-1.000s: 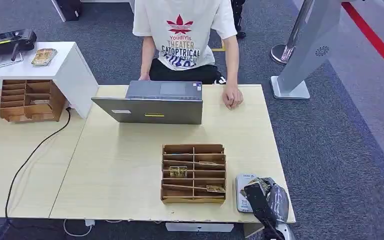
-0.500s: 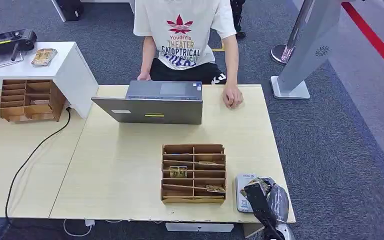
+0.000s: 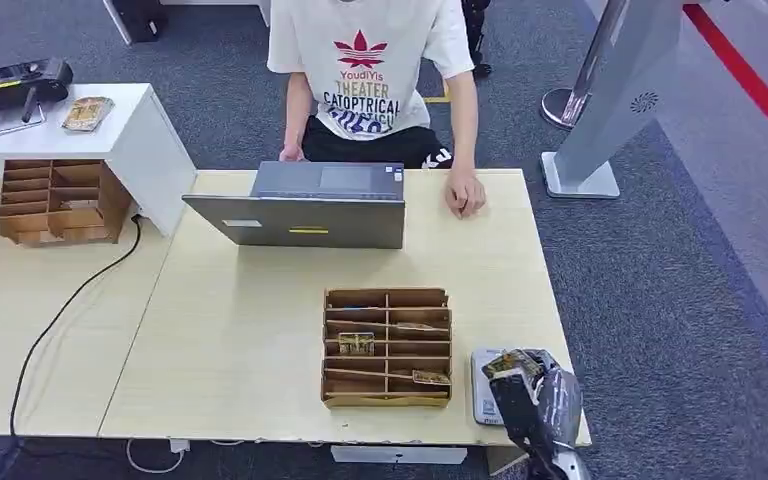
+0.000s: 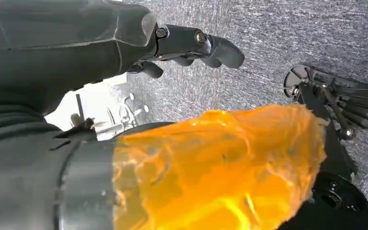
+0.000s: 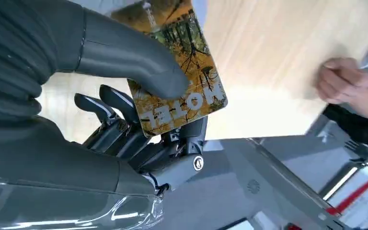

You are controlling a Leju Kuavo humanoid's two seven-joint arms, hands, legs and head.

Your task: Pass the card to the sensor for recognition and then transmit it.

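On the far left, a white stand (image 3: pixel 150 140) carries a black device (image 3: pixel 15 80) and a small stack of cards (image 3: pixel 87 112). Tucked beside the stand on the left table (image 3: pixel 20 330) sits a wooden sorter (image 3: pixel 60 200), and a black cable (image 3: pixel 60 320) runs from there toward the near edge. The middle table (image 3: pixel 240 340) holds an open laptop (image 3: pixel 305 215) at its far side, with a person (image 3: pixel 370 70) in a white printed shirt behind it, one hand (image 3: pixel 465 195) resting on the tabletop just right of the laptop. Nearer the robot stands a second wooden compartment tray (image 3: pixel 387 347), with a few cards lying in its slots. Just right of that tray lies the grey sensor (image 3: pixel 485 385), partly covered by the right hand (image 3: pixel 535 400), which hangs over it. That hand pinches the card (image 5: pixel 182 72) between thumb and fingers (image 5: pixel 110 110) (its autumn-tree print with white lettering is plain in the wrist view). Further right, on the carpet, stands a grey angled pillar (image 3: pixel 620 90). The left hand (image 4: pixel 191 45) hangs over grey carpet, fingers loosely curled and holding nothing.
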